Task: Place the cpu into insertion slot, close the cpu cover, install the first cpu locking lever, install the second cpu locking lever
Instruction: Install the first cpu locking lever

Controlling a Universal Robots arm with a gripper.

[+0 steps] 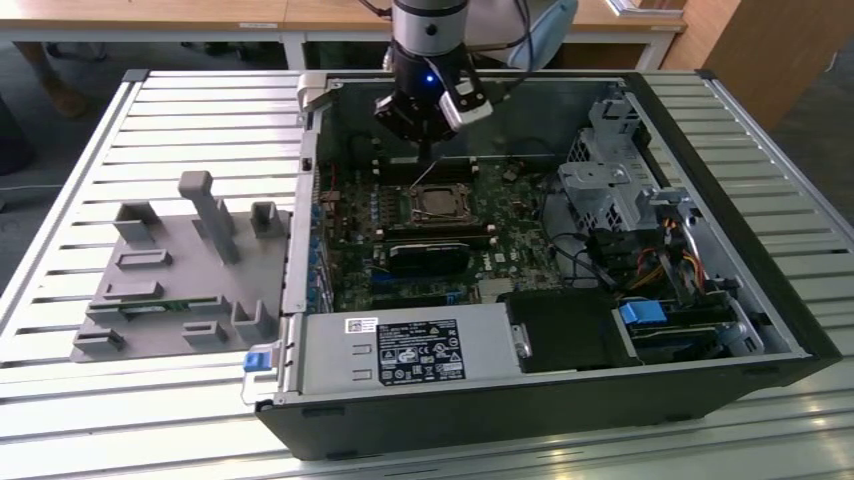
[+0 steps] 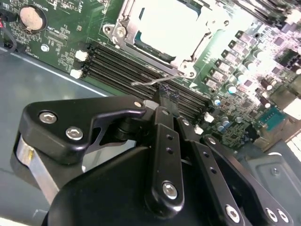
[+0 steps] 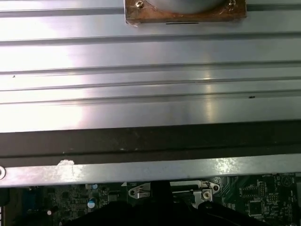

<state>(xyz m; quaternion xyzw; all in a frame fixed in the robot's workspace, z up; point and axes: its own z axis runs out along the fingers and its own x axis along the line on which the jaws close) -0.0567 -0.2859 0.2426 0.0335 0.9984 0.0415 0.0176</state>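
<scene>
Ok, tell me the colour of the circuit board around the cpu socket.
Green, with dark slots and small silvery parts; the circuit board shows best in the second wrist view.

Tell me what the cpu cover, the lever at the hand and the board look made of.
cpu cover: looks like bare stamped metal, bright silver, glaring in the light.
Locking lever at the hand: thin bent wire, shiny grey, probably steel.
Circuit board: green glossy laminate, likely fibreglass, dotted with small soldered parts.

Green circuit board (image 2: 61, 33), silver cpu cover (image 2: 123, 29), black end effector (image 2: 164, 101)
</scene>
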